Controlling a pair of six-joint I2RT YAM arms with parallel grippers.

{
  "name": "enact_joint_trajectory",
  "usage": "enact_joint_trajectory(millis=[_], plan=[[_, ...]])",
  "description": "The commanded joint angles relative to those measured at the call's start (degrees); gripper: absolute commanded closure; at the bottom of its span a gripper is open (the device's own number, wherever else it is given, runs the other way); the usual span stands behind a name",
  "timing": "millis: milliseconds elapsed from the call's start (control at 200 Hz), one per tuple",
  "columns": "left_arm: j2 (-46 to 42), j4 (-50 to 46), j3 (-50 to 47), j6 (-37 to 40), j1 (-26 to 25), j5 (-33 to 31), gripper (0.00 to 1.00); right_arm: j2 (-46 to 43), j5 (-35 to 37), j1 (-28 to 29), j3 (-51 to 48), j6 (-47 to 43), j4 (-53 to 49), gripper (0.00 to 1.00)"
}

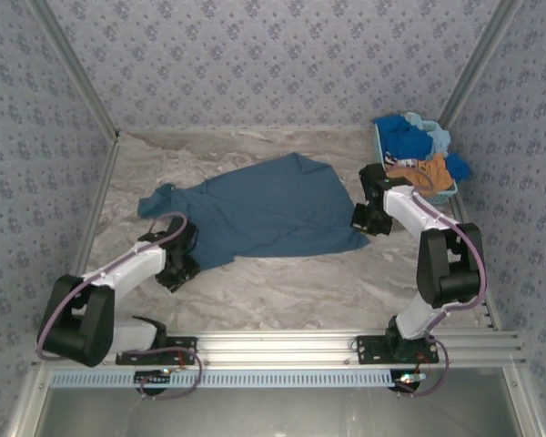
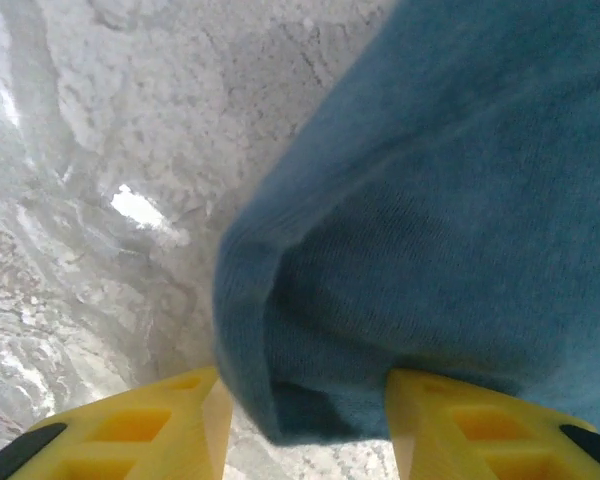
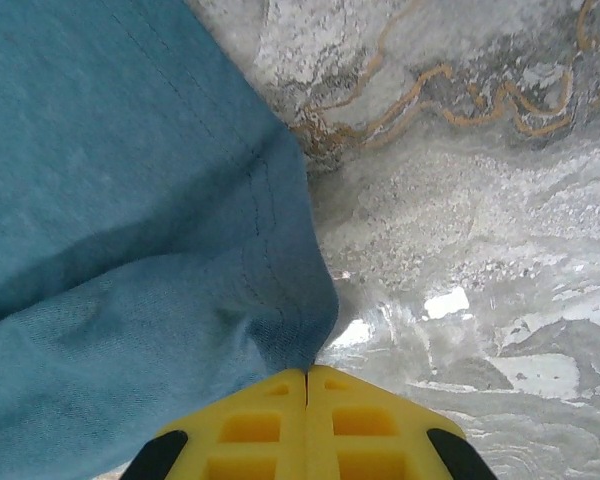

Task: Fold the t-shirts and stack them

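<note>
Clenching right gripper (image 3: 307, 375) on shirt (image 1: 264, 205) right corner; holding left gripper (image 2: 305, 400) parted around near-left hem; lying spread, unfolded, on counter (image 1: 282, 291) centre; leaving other shirts (image 1: 408, 137) in far-right basket (image 1: 379, 153); folding, stacking all remaining.

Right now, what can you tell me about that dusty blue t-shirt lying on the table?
The slate-blue t-shirt is plain, soft knit cloth, lying spread but rumpled across the marble-look table, one sleeve at its left end. A stitched hem shows at its near right corner, where the right gripper is shut on it. At its near left edge, rolled cloth lies between the parted yellow fingers of the left gripper.
</note>
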Motion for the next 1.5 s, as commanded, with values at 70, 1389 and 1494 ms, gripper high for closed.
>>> enact_joint_trajectory(millis=[70,1389,1494], plan=[[3.9,5.6,3.8,1.8,1.1,-2.0,0.92,-2.9,-1.7,0.2,-1.5,-0.3,-0.5,1.00],[-23.9,6.6,54.5,14.6,11.5,-1.4,1.00,-41.1,-17.5,-4.9,13.9,7.7,20.3,1.00],[-22.8,7.4,60.7,15.4,11.5,-2.5,1.00,-41.9,-16.9,-5.2,18.0,9.3,20.5,1.00]])
